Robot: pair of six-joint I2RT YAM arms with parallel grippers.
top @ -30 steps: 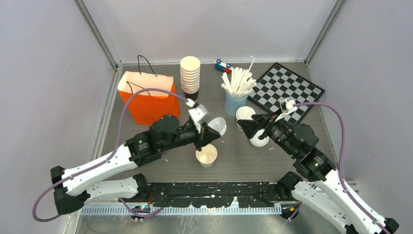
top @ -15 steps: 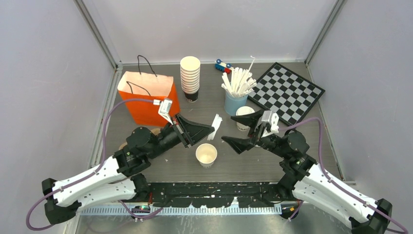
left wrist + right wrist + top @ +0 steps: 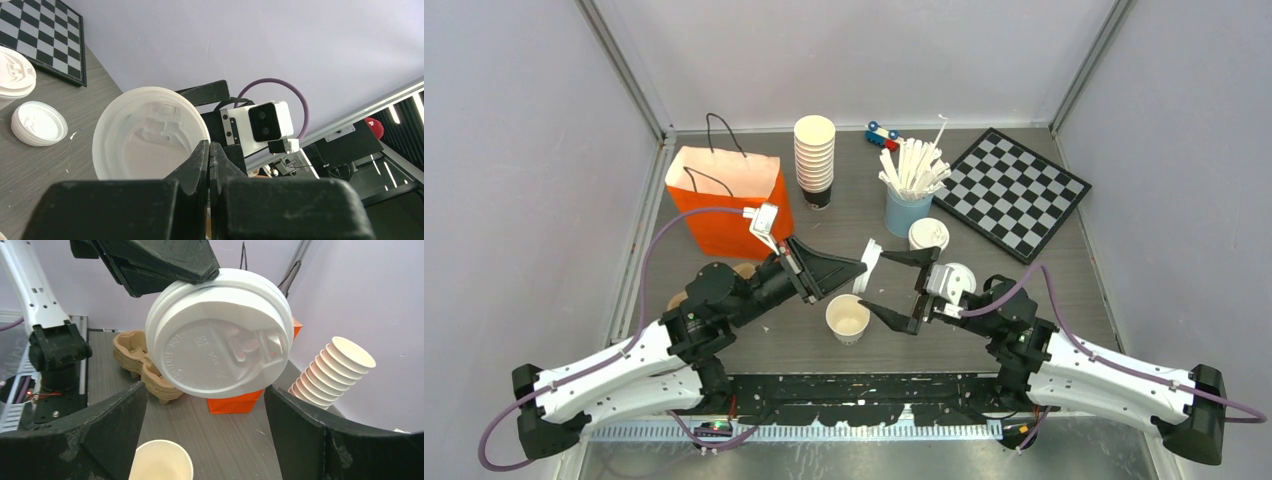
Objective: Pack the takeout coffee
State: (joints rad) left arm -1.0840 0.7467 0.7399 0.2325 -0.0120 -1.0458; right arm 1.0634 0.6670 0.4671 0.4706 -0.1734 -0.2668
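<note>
right fingers [image 3: 889, 317] swung in, spread wide by the lid [image 3: 220, 340] left fingers [image 3: 826, 268] pinch; nearby cup [image 3: 848, 318] empty.

1. The sip lid [image 3: 220, 335] is smooth white plastic with a faint sheen and embossed lettering.
2. The left gripper [image 3: 861, 268] and right gripper [image 3: 876, 282] have matt black plastic fingers with a slightly grainy surface.
3. The lidless cup [image 3: 848, 319] is matt cream paper, like the stack of cups [image 3: 814, 155].
4. The bag [image 3: 727, 200] is orange paper, and the cup carrier [image 3: 135, 355] is rough brown moulded pulp.
5. The table [image 3: 796, 340] has a matt grey wood-grain top.
</note>
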